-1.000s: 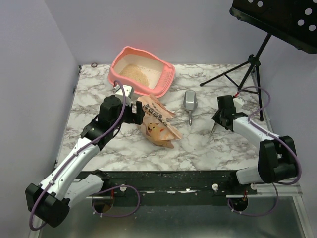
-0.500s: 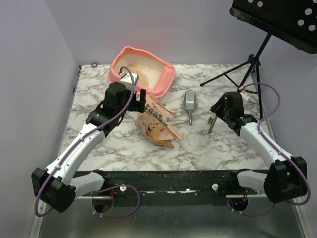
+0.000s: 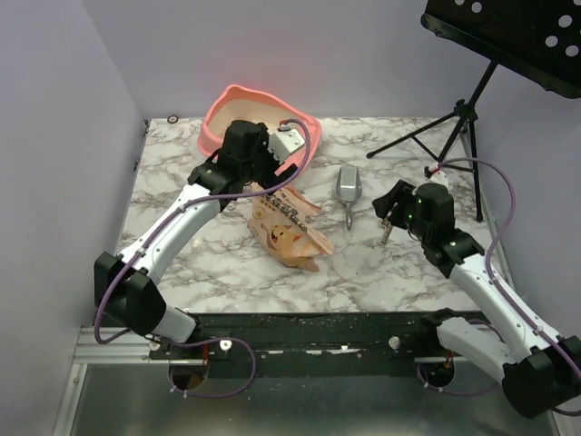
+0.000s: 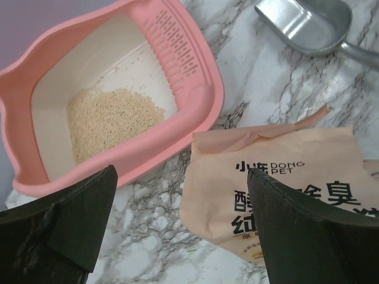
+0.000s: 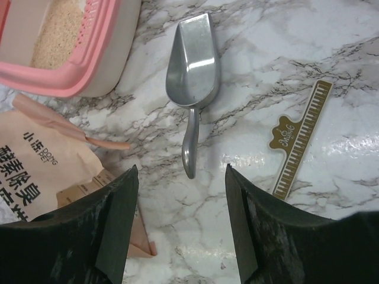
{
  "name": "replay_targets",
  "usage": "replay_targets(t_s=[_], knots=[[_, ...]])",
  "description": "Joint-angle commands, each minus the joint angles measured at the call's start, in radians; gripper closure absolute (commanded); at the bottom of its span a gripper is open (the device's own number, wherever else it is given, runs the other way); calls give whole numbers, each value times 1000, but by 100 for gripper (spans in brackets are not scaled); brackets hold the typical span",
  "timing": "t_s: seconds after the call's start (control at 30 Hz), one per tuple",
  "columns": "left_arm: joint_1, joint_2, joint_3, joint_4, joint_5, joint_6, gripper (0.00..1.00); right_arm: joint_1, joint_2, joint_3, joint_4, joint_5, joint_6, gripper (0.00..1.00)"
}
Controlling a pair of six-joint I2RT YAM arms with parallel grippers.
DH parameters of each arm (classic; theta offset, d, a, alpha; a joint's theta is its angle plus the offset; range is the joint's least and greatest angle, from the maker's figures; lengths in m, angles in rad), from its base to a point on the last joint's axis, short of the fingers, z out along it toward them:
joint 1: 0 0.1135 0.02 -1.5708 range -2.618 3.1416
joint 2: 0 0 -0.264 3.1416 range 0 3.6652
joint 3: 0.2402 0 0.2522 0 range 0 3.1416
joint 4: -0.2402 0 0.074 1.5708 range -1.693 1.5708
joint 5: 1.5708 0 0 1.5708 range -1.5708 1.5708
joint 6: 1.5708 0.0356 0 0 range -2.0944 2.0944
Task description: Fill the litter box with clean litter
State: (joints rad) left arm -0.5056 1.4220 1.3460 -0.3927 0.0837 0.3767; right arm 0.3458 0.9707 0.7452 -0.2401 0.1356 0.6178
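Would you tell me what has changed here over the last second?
The left gripper swung from beside the bag toward the near rim of the litter box. The right gripper edged left toward the scoop. Both are open, holding nothing. Litter box, clean litter, bag and scoop stayed put.

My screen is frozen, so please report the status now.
Left gripper open, empty, near torn tan paper litter bag. Right gripper open near grey metal scoop. Salmon-pink plastic litter box holds small patch of beige litter. Nothing lies across the box.

Open gap between scoop [image 5: 192, 65] and bag [image 5: 47, 171], beside litter box [image 5: 112, 41]
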Motion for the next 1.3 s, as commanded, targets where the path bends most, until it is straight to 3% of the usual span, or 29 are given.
replay_targets(t_s=[0.0,0.13,0.33,0.43,0.77,1.03,1.27], knots=[[-24,89,88,-116,109,338,1,5,-87,-72,-11,-30,-52,32],[-37,159,122,-181,126,508,1,5,-148,-109,-10,-27,-62,31],[-30,293,263,-271,102,504,1,5,-168,-136,-1,-56,-58,31],[-5,330,330,-291,134,417,1,5,-176,-150,10,-57,-59,31],[160,422,562,-457,451,-36,1,5,-175,-158,21,-79,-61,30],[188,407,434,-408,580,-283,1,5,-155,-152,24,-90,-59,30],[191,463,400,-419,460,-409,1,5,-159,-159,27,-82,-56,30]])
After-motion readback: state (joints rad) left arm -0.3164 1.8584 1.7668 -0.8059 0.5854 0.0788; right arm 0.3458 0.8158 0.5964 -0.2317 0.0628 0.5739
